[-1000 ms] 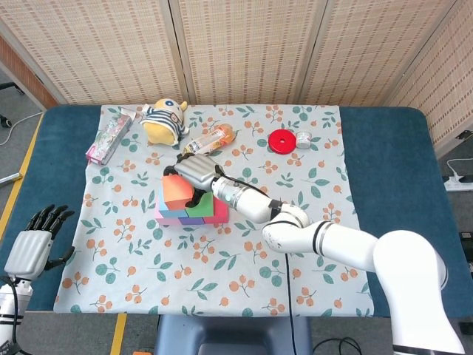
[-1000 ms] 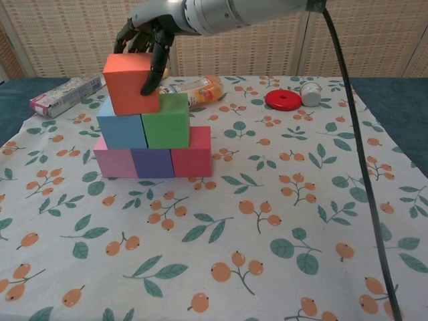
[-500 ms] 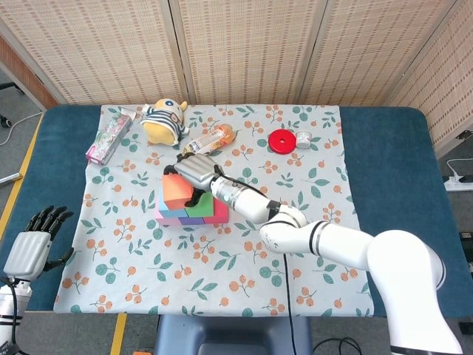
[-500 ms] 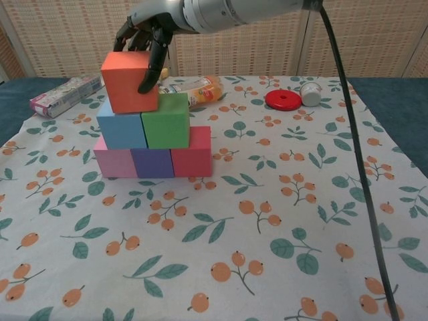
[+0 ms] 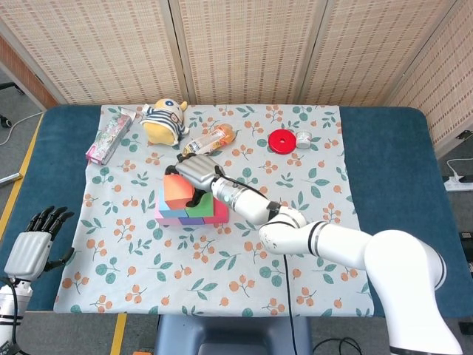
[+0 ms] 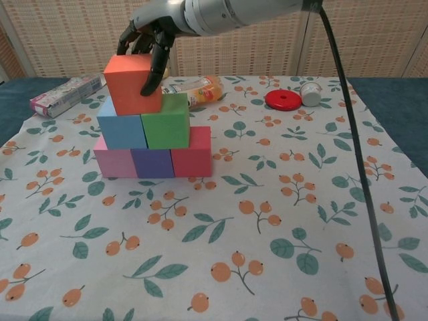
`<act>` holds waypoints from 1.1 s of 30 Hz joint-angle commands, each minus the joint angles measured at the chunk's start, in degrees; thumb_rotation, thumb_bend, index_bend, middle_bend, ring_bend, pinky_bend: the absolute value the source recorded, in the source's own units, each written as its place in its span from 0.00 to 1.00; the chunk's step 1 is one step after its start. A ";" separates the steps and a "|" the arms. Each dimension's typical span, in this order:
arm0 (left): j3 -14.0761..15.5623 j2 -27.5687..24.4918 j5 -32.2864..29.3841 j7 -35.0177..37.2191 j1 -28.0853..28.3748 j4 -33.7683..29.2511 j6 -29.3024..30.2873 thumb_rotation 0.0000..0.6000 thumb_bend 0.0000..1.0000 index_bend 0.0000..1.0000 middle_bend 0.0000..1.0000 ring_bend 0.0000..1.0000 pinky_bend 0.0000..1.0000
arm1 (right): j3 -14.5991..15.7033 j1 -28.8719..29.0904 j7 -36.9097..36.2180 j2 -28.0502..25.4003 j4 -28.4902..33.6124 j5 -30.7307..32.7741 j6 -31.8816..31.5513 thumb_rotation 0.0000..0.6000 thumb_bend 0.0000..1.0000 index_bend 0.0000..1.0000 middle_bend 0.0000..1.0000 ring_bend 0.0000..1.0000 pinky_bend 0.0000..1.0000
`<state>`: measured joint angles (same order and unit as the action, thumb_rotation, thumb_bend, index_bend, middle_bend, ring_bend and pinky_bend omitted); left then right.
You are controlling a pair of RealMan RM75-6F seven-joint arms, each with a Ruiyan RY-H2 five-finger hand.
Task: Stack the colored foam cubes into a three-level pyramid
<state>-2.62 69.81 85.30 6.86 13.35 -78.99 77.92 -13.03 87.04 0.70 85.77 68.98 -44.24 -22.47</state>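
An orange cube (image 6: 130,83) sits tilted on top of the stack, mostly over the blue cube (image 6: 122,130) and only partly over the green cube (image 6: 166,122). My right hand (image 6: 150,30) grips it from behind and above, one finger down its right face. Below lie the pink cube (image 6: 114,162), purple cube (image 6: 152,162) and red cube (image 6: 192,152) in a row. In the head view the right hand (image 5: 194,168) covers the back of the orange cube (image 5: 175,190). My left hand (image 5: 33,240) hangs open over the table's left front corner, holding nothing.
Behind the stack lie a bottle (image 6: 194,89), a red disc (image 6: 283,100), a small white jar (image 6: 309,93) and a snack pack (image 6: 63,95). A plush toy (image 5: 165,120) stands at the back left. The patterned cloth (image 6: 267,221) stretches out in front.
The orange cube wobbled slightly left and then back right under my right hand's grip. The left hand has stayed where it was.
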 commanded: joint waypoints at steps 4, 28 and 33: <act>0.03 0.15 0.07 0.19 0.02 0.21 -0.07 1.00 0.31 0.17 0.10 0.03 0.12 | 0.50 0.40 0.49 0.17 0.02 0.93 -0.45 1.00 0.12 0.16 0.32 0.14 0.13; 0.01 0.50 0.56 0.15 0.28 0.66 0.01 1.00 0.32 0.17 0.10 0.03 0.11 | 1.61 0.13 2.56 -0.77 2.81 2.82 -3.26 1.00 0.12 0.00 0.20 0.08 0.11; -0.06 0.47 0.75 0.01 0.56 0.68 -0.13 1.00 0.32 0.17 0.10 0.03 0.11 | 1.78 0.02 3.23 -1.05 3.71 3.18 -4.00 1.00 0.12 0.00 0.16 0.07 0.10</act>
<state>-2.67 70.29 86.04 6.89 13.90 -78.31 77.80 -11.30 87.07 3.84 84.78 72.61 -41.13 -26.38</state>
